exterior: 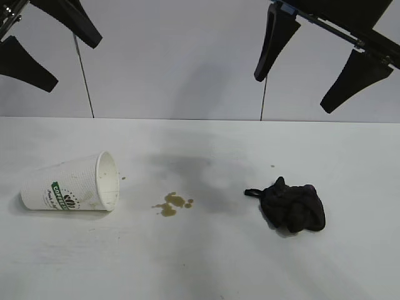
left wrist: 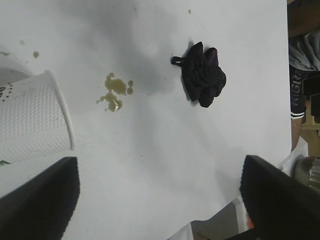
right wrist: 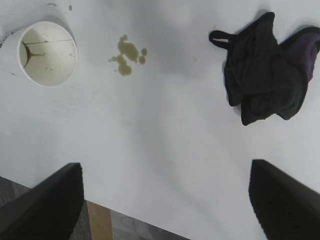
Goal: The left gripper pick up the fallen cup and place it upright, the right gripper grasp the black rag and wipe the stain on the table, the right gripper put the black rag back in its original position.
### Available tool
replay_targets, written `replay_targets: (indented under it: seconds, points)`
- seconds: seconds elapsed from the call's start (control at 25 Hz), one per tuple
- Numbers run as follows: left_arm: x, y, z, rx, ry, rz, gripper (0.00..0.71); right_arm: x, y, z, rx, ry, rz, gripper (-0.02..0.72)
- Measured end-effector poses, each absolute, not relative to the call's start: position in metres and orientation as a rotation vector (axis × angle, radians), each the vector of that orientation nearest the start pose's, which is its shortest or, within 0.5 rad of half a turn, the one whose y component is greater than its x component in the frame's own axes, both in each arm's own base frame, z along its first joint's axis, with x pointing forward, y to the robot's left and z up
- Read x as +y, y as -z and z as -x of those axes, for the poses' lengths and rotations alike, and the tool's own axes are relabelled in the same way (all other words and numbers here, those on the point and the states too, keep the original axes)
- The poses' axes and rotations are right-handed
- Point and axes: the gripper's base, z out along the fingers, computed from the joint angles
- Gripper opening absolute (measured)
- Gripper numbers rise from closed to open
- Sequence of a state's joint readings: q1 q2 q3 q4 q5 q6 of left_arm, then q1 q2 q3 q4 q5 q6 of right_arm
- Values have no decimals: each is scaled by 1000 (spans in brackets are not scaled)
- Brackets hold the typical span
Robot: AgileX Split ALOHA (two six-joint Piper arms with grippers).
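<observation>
two claws up high over the desk [exterior: 206, 262], both spread and holding nothing: left claw [exterior: 47, 47] above the cup [exterior: 72, 184], right claw [exterior: 312, 65] above the rag [exterior: 292, 205]. we see the cup lying on its side at the desk's left, mouth toward the stain [exterior: 172, 204]. stain sits between cup and rag, touching neither.

The table [exterior: 206, 262] has a smooth, matt white top. The cup [exterior: 69, 184] looks like white paper with an embossed, dimpled wall and a printed green band. The black rag [exterior: 294, 205] is soft, crumpled cloth with a dull finish. The stain [exterior: 172, 204] reads as thin, wet-looking brown liquid blotches.
</observation>
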State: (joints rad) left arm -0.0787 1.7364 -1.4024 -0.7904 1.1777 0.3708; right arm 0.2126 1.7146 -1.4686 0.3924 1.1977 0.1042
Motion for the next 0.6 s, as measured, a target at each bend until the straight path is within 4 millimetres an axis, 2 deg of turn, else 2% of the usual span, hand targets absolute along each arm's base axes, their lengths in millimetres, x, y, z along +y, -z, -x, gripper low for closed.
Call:
replay_targets:
  seconds: [0.4,0.6]
  points:
    - [-86,-291,-355,2631,985,-191,630,106,-297,-336,2919,-607,1,622]
    - [-89,-295,-359,2562,1038,-147,630,106,-297,-337,2918,-607,1,622]
